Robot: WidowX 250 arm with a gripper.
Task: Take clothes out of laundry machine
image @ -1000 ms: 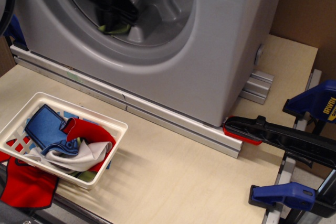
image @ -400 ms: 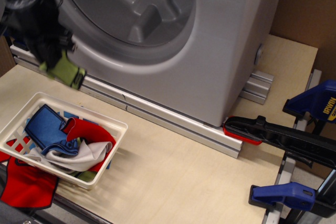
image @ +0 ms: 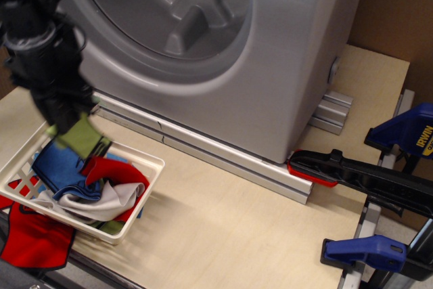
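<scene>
The grey laundry machine [image: 284, 65] fills the top of the view, its round drum opening [image: 169, 11] showing moulded ribs and no cloth. My black gripper [image: 67, 121] hangs at the left, outside the drum, just above the far left part of the white basket [image: 145, 167]. It is shut on the lime-green cloth [image: 82, 137] with dark trim, which dangles over the basket's blue cloth [image: 57, 167].
The basket also holds a red cloth [image: 111, 170] and a white cloth [image: 101, 201]. Another red cloth [image: 34, 238] lies under the basket's front. An aluminium rail [image: 203, 150] runs below the machine. Blue and black clamps [image: 379, 187] sit at the right edge.
My gripper came out of the drum with the green cloth, swung left and has now lowered to just above the basket.
</scene>
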